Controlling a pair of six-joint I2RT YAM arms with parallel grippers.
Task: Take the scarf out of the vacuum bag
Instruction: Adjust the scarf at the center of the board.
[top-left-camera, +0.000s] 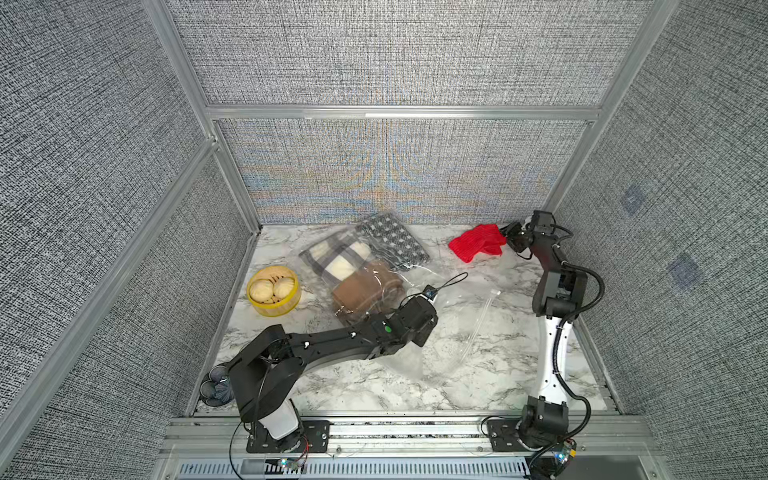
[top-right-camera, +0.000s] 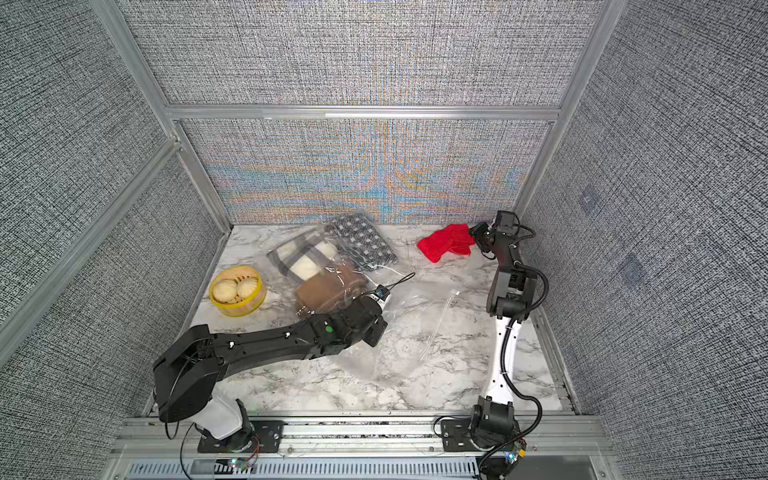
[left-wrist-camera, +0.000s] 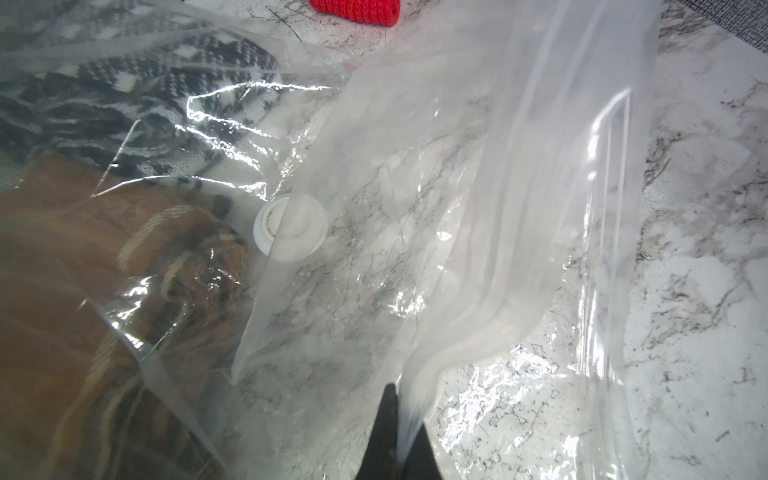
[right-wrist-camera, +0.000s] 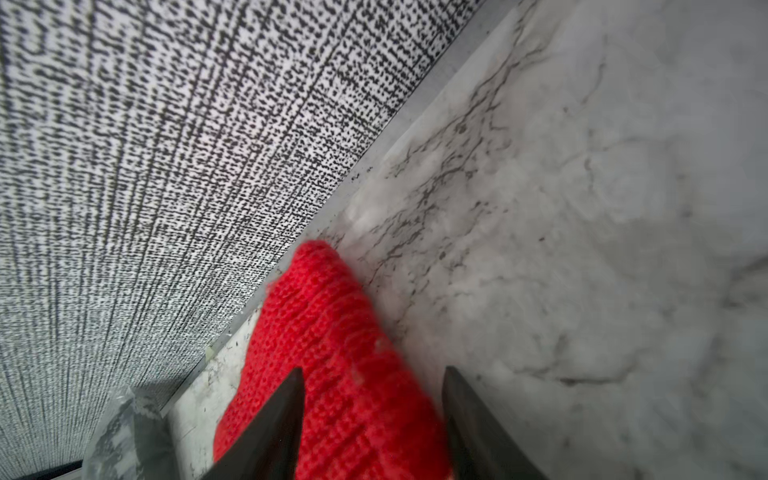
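Left claw (left-wrist-camera: 395, 401) is clamped on the vacuum bag (left-wrist-camera: 498, 208), spread mid-scene; both top views hide its tips. Farther back, right claw (right-wrist-camera: 374, 374) stands half-wide astride the red scarf (right-wrist-camera: 332, 332) by the back wall (right-wrist-camera: 166, 166); we cannot tell whether it grips.

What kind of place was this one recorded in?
Probably a lab robot test cell: grey fabric-look wall panels in an aluminium frame, a marble-patterned tabletop, plus a left arm and right arm bolted to a front rail.
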